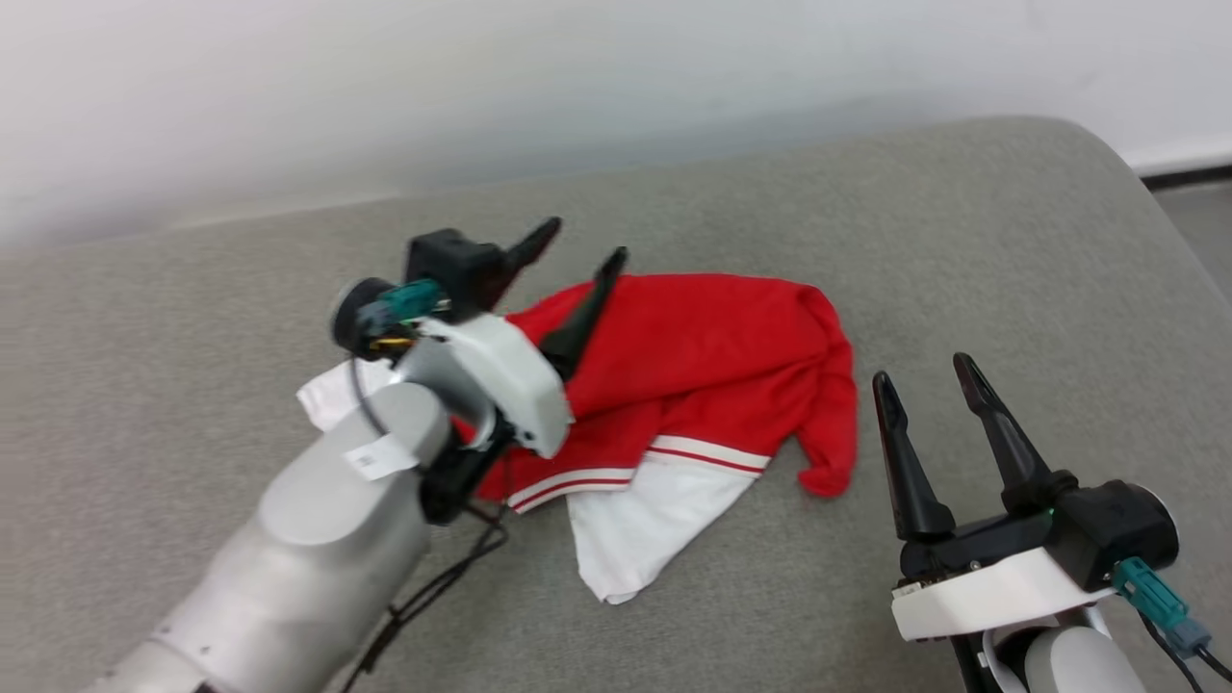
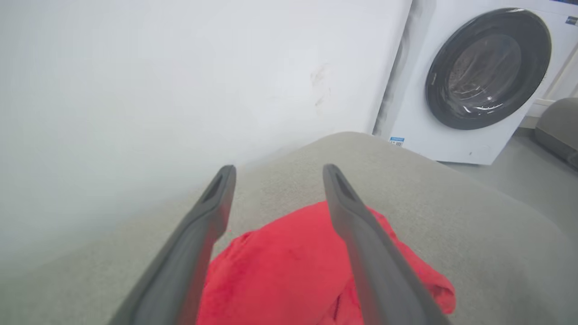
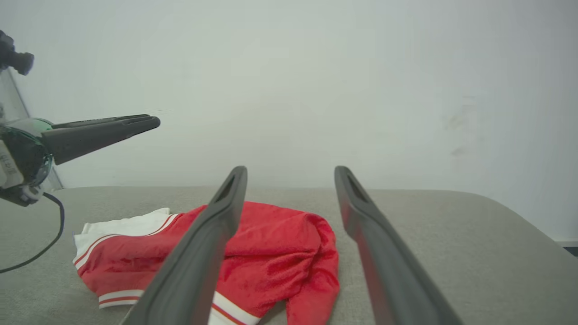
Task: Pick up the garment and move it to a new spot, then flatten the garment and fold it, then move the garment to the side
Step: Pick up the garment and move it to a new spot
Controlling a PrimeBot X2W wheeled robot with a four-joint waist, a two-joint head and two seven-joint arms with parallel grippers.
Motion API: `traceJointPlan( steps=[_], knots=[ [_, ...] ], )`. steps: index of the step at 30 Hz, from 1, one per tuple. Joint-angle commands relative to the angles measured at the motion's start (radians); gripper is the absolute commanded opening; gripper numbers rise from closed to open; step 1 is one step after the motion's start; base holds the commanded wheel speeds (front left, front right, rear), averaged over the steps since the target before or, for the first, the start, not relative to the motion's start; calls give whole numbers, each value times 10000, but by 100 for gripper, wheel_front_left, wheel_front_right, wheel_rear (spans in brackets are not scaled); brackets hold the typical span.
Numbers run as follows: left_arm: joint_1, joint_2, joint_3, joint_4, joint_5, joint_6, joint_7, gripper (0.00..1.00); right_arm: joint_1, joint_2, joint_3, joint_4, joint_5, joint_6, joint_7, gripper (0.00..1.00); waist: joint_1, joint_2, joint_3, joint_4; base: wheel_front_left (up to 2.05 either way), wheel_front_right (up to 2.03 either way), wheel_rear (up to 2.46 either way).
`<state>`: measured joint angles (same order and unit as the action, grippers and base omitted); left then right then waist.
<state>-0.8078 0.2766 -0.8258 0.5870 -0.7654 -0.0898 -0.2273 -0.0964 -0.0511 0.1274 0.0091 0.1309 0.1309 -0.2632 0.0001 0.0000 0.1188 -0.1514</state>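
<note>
Looking down from the head view, the garment point(image 1: 693, 356) lies crumpled on the grey cushion point(image 1: 962, 241). Its red body is bunched up, and one white sleeve with striped trim spills toward the near edge. A second bit of white pokes out on the left beneath the arm. The left gripper point(image 1: 585, 239) hangs over the garment's left part, fingers spread apart, nothing between them. The right gripper point(image 1: 922, 371) sits off to the garment's right over bare cushion, jaws wide too, empty.

Over to the left wrist view: two dark fingers stand well apart, with red cloth below and between them, not pinched. A white washing machine point(image 2: 478, 76) with a dark round door stands beyond the cushion.

Right wrist view now: fingers parted, and the garment lies flat on the cushion beyond them, stripes and white sleeve to the left. At upper left the left gripper is up in the air, clear of the cloth.
</note>
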Motion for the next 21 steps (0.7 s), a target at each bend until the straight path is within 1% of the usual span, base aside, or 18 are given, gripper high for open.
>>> traceJointPlan(
  steps=[1, 2, 4, 6, 8, 11, 14, 16, 21],
  knots=[
    [239, 272, 170, -283, 179, 1, -196, 100, 113, 17, -40, 33, -73, -3, -22, 100, -1, 0, -372, 440, 0, 0, 0],
    [394, 521, 336, -569, 255, -18, -291, 100, 180, 17, -55, 54, -86, -3, -23, 100, -1, 0, -435, 543, 0, 0, 0],
    [749, 1068, 900, -1203, 551, 259, -372, 100, 245, 17, -96, 79, -104, -3, -23, 100, -1, 0, -505, 719, 0, 0, 0],
    [1362, 1451, 1723, -2192, 935, 518, -390, 100, 332, 17, -123, 87, -101, -3, -23, 100, -1, 0, -562, 875, 0, 0, 0],
    [2278, 1783, 2485, -3138, 1407, 789, -372, 100, 417, 17, -135, 116, -100, -3, -22, 100, -1, 0, -621, 996, 0, 0, 0],
    [3643, 2070, 3515, -4429, 2021, 1053, -378, 100, 442, 17, -147, 138, -97, -3, -23, 100, -1, 0, -703, 1122, 0, 0, 0],
    [5112, 2030, 4310, -5401, 2540, 1264, -379, 100, 513, 17, -170, 145, -94, -3, -23, 100, -1, 0, -743, 1224, 0, 0, 0],
    [5925, 1850, 4845, -5958, 2828, 1329, -380, 100, 562, 17, -176, 149, -70, -3, -23, 100, -1, 0, -773, 1294, 0, 0, 0],
    [7534, 1041, 5836, -6874, 3422, 1341, -381, 100, 630, 17, -154, 191, -66, -3, -23, 100, -1, 0, -848, 1415, 0, 0, 0]
  ],
)
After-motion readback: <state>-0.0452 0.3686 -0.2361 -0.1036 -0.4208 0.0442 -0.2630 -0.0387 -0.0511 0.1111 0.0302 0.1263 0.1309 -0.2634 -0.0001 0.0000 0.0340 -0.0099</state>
